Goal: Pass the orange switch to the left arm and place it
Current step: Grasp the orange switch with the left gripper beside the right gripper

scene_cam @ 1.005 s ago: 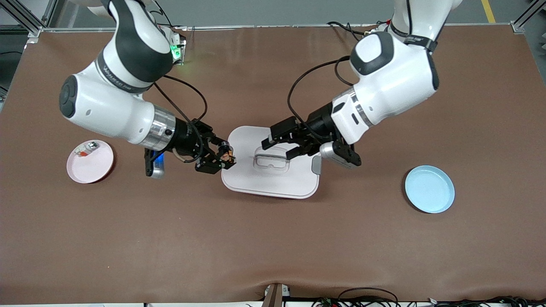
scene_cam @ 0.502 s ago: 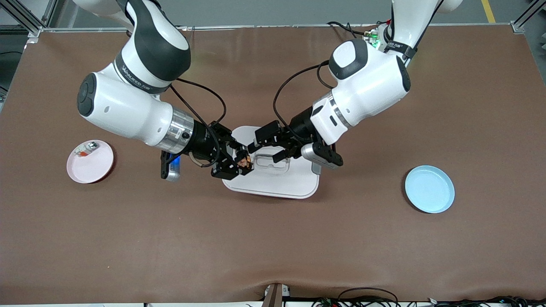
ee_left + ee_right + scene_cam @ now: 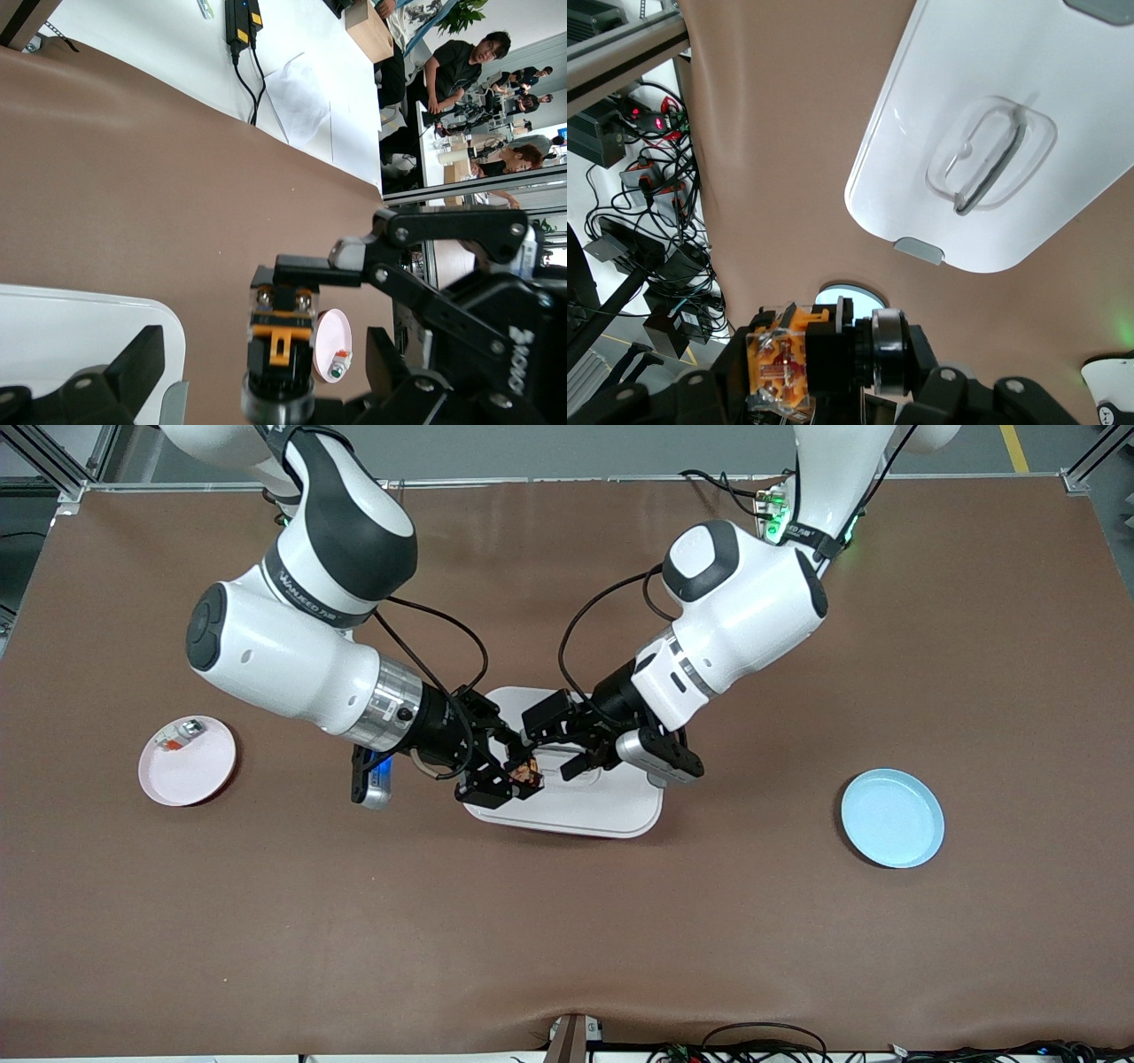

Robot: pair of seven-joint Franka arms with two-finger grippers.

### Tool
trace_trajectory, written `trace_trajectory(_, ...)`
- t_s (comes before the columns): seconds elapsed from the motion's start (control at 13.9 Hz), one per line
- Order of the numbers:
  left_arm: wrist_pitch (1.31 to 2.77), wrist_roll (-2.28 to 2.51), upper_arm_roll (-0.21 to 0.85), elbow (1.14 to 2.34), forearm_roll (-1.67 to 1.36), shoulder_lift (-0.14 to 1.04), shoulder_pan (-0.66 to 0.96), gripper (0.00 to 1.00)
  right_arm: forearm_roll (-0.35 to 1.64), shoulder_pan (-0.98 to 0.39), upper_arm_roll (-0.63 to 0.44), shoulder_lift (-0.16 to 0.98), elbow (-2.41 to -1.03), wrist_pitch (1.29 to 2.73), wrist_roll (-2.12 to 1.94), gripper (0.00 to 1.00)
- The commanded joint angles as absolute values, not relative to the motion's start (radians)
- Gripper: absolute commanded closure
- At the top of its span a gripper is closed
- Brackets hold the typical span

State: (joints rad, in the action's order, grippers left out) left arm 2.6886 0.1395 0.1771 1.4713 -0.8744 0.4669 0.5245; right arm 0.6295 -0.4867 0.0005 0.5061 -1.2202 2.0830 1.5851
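My right gripper [image 3: 514, 778] is shut on the orange switch [image 3: 528, 772], a black stubby part with an orange end, and holds it over the white box [image 3: 589, 804]. In the right wrist view the switch [image 3: 799, 359] lies crosswise in my right gripper [image 3: 833, 367], with the box's lid [image 3: 1063, 106] below. My left gripper [image 3: 558, 744] is open over the box's handle, close beside the switch. In the left wrist view the switch [image 3: 279, 341] shows between my open fingers [image 3: 137, 372], not touched by them.
A pink plate [image 3: 199, 771] with a small silver-white part [image 3: 179, 736] lies toward the right arm's end. A light blue plate [image 3: 892, 817] lies toward the left arm's end. The brown table [image 3: 567, 939] stretches nearer to the camera.
Both grippers have moved toward each other over the box. The right gripper carried the switch from the box's edge to just beside the left gripper's open fingers.
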Motion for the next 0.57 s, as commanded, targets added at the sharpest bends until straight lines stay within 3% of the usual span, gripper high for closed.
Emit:
trace_trajectory(0.0, 2.741, 0.126, 0.17, 1.431, -0.874, 0.503, 0.538, 0.0, 0.649, -0.502, -0.011, 0.523, -1.177, 2.077, 1.612, 1.0)
trace_trajectory(0.43, 2.75, 0.068, 0.17, 1.433, -0.873, 0.502, 0.546, 0.0, 0.646, -0.517, -0.012, 0.523, -1.177, 2.075, 1.614, 1.0)
trace_trajectory(0.5, 2.75, 0.064, 0.17, 1.433, -0.873, 0.503, 0.546, 0.06, 0.646, -0.518, -0.012, 0.523, -1.177, 2.075, 1.614, 1.0)
